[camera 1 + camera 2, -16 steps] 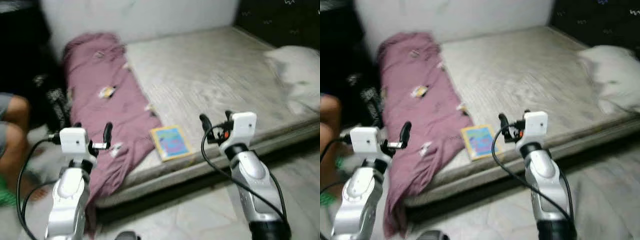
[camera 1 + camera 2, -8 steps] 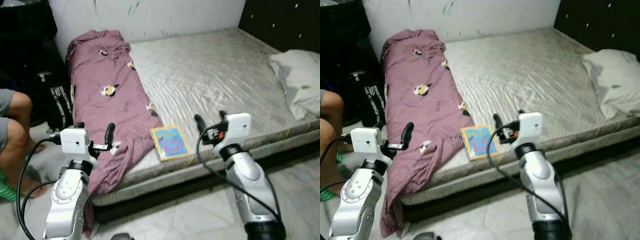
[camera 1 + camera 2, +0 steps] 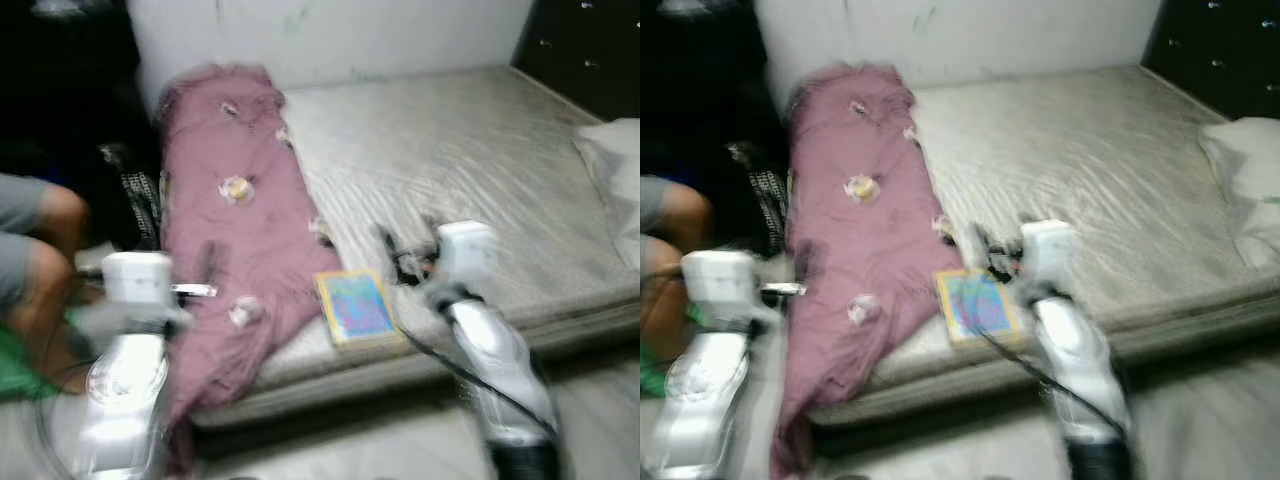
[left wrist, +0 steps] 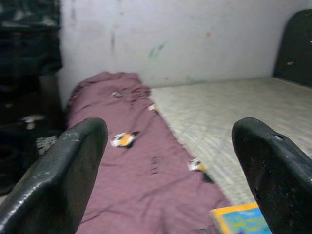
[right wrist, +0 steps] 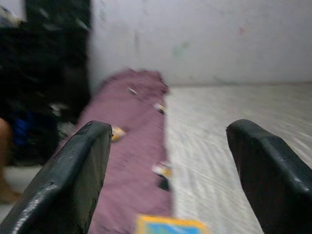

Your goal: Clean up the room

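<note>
**Robot turns left, with the book at the bed's edge**

The head views have swung and blurred since half a second ago, so the camera moved, not the things. The colourful book (image 3: 357,307) lies at the near edge of the bed (image 3: 470,160), just beside the mauve blanket (image 3: 235,240). The left gripper (image 4: 170,161) and right gripper (image 5: 168,165) both hover spread and empty (a person's knee (image 3: 45,235) sits nearby). The cover's writing is unreadable.

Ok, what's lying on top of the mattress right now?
On the mattress: a mauve blanket along its left side, a colourful book near the front edge, a white pillow right. Anything under the blanket is hidden.
</note>
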You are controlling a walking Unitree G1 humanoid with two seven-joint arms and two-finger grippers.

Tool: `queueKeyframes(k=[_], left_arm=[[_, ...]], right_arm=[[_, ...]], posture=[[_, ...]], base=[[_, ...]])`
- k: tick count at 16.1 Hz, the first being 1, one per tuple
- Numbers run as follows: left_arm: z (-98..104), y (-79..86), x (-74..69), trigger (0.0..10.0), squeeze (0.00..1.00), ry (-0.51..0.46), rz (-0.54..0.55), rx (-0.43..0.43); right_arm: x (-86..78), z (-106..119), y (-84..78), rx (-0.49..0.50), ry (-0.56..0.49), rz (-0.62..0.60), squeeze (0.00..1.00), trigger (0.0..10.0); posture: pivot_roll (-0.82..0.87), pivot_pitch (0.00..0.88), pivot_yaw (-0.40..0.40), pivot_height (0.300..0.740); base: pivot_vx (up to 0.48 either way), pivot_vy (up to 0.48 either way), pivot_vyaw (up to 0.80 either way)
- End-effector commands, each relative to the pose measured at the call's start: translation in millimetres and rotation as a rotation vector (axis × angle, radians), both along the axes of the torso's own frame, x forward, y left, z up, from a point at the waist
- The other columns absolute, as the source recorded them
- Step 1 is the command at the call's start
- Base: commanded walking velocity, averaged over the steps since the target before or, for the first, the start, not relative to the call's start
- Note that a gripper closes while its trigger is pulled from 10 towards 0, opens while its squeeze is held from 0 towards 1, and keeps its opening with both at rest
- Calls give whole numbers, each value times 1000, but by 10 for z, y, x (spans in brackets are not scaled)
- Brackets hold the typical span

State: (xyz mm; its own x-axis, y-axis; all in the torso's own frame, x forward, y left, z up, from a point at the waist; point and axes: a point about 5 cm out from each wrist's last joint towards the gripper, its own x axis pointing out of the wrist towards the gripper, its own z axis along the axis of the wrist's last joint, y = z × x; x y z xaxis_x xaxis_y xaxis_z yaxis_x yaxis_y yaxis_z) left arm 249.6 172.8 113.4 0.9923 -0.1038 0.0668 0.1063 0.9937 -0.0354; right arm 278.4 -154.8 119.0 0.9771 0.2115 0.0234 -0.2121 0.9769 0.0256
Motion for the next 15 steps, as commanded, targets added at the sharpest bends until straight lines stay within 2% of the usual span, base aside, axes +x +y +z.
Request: queueKeyframes(k=[1, 4, 8, 9, 15], left_arm=[[15, 111, -8, 10000, 0, 4, 30, 24], [-20, 140, -5, 10000, 0, 25, 71, 46], [-3, 134, 7, 10000, 0, 16, 72, 59], [4, 128, 12, 10000, 0, 12, 66, 62], [10, 121, 23, 10000, 0, 10, 59, 59]], right_arm=[[33, 83, 95, 19, -35, 26, 0, 10000], [31, 87, 99, 15, -41, 27, 0, 10000], [33, 83, 102, 11, -42, 31, 0, 10000], [35, 82, 102, 14, -41, 30, 0, 10000], [35, 80, 106, 12, -40, 31, 0, 10000]], posture=[[21, 0, -1, 740], [20, 0, 0, 740], [22, 0, -2, 740], [22, 0, -2, 740], [17, 0, 1, 740]], base=[[0, 0, 0], [0, 0, 0], [0, 0, 800], [0, 0, 0], [0, -324, 0]])
